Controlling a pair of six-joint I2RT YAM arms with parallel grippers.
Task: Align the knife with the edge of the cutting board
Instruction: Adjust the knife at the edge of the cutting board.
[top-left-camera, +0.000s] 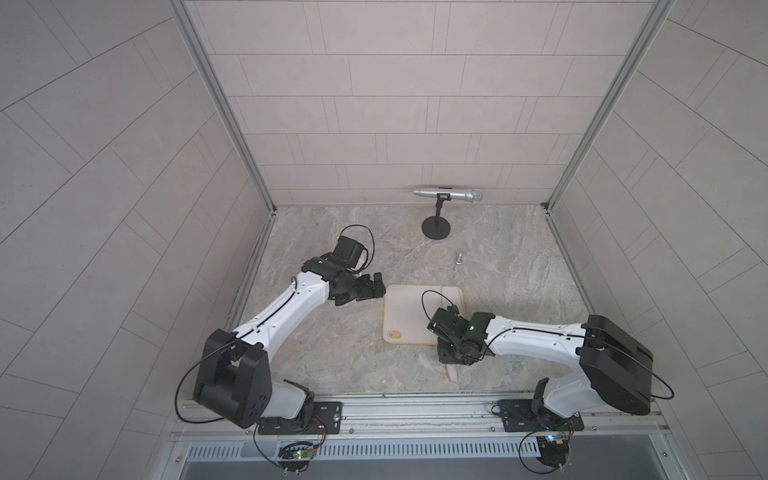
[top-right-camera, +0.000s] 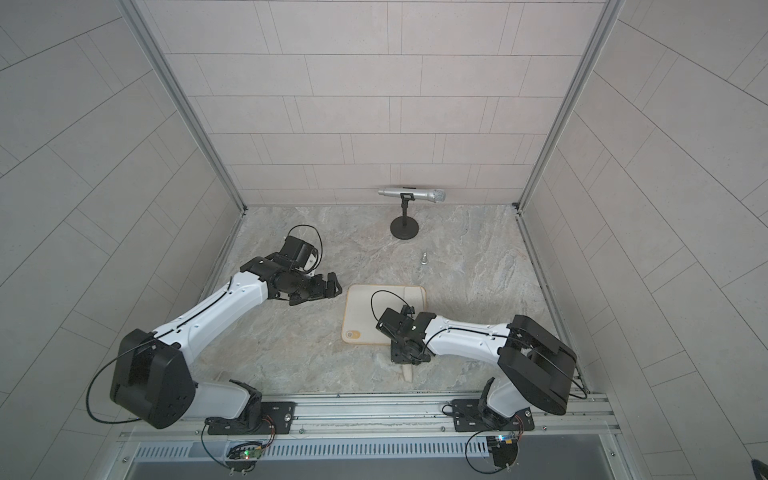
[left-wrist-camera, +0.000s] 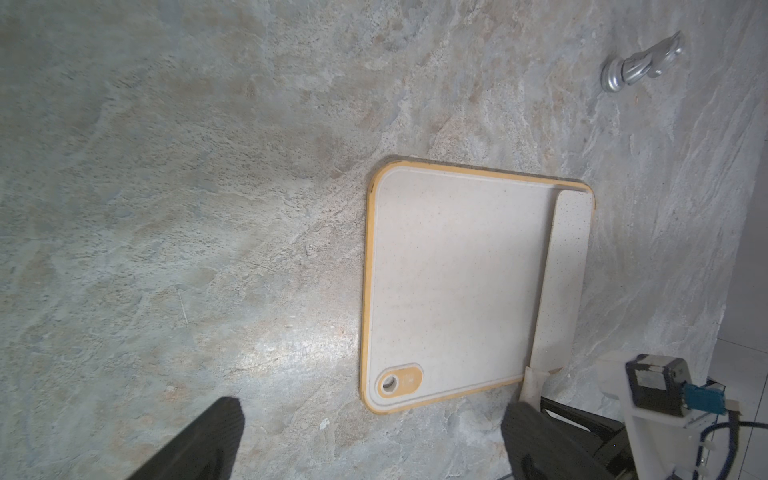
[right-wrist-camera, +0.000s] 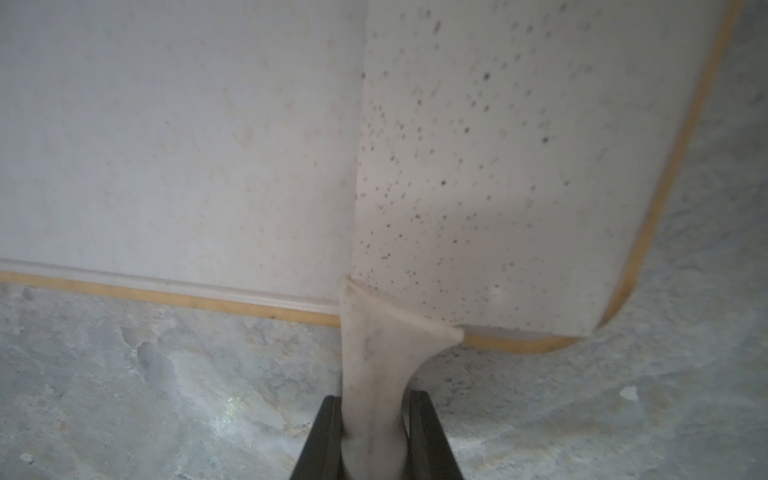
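The cream cutting board (top-left-camera: 409, 311) (top-right-camera: 365, 316) with a tan rim lies flat mid-table, its oval hole tab (left-wrist-camera: 401, 379) at the near-left corner. The knife's speckled off-white blade (top-left-camera: 453, 296) (left-wrist-camera: 565, 270) (right-wrist-camera: 498, 166) lies on the board along its right edge. Its beige handle (right-wrist-camera: 374, 365) (top-right-camera: 407, 372) sticks out past the near edge over the table. My right gripper (right-wrist-camera: 374, 405) (top-left-camera: 448, 359) is shut on that handle. My left gripper (top-left-camera: 376, 284) (left-wrist-camera: 372, 409) hovers open just off the board's far-left corner, holding nothing.
A silver microphone (top-left-camera: 449, 194) rests on a black stand (top-left-camera: 436, 228) by the back wall. A small silver metal piece (top-left-camera: 459, 258) (left-wrist-camera: 640, 66) stands on the table beyond the board. Tiled walls close in the left, right and back.
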